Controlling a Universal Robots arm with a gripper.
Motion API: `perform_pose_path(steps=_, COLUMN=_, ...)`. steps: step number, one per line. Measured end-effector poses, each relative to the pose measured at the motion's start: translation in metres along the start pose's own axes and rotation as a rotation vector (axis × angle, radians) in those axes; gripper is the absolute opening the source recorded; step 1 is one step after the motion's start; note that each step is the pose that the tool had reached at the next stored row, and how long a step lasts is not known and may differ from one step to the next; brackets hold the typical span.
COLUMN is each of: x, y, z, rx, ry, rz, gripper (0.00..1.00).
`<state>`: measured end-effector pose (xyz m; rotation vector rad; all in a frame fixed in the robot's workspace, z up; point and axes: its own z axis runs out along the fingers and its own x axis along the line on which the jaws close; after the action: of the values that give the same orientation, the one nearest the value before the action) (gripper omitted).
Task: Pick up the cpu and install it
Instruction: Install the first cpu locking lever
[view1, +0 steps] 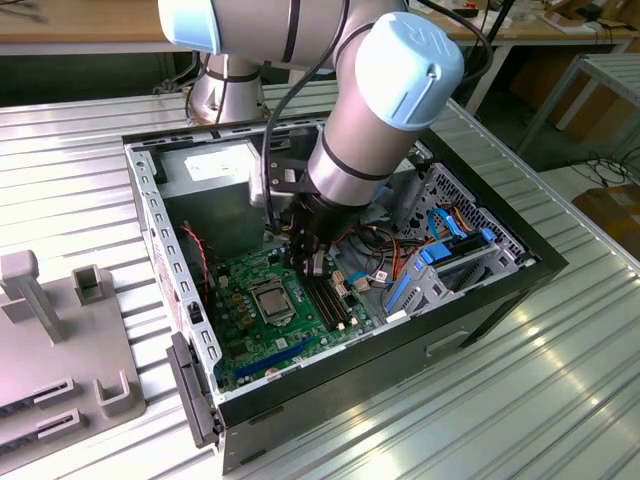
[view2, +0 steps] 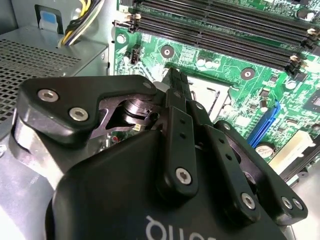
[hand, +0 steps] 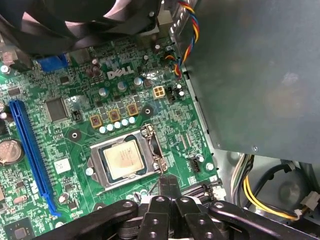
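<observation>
- In the first wrist view I see the cpu (hand: 121, 159) seated in its socket frame (hand: 126, 159) on the motherboard (hand: 75, 135), frame centre.
- My gripper (hand: 169, 184) has its fingers pressed together, empty, just beside the socket's edge.
- The exterior view adds the open computer case (view1: 160, 215) around the arm (view1: 385, 100), with the cpu (view1: 272, 296) lower centre.
- The second wrist view alone shows the memory slots (view2: 220, 27).

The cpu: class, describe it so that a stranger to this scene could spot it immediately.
Find the open computer case on the metal table, then the green motherboard on its floor. The cpu sits within the shiny metal socket frame mid-board: a dull, flat silver-grey square, unlike surrounding green circuitry.
</observation>
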<state>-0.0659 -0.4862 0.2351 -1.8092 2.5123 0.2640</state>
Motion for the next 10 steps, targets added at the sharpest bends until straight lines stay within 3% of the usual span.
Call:
perform_pose_path(steps=4, x=0.0002, y=0.0002, z=0.0000, rx=0.0099, ry=0.0008, rz=-0.029, gripper=0.11)
perform_pose_path(steps=10, x=0.0030, y=0.0087, z=0.0006, rx=0.0114, ry=0.0015, rz=-0.044, gripper=0.11)
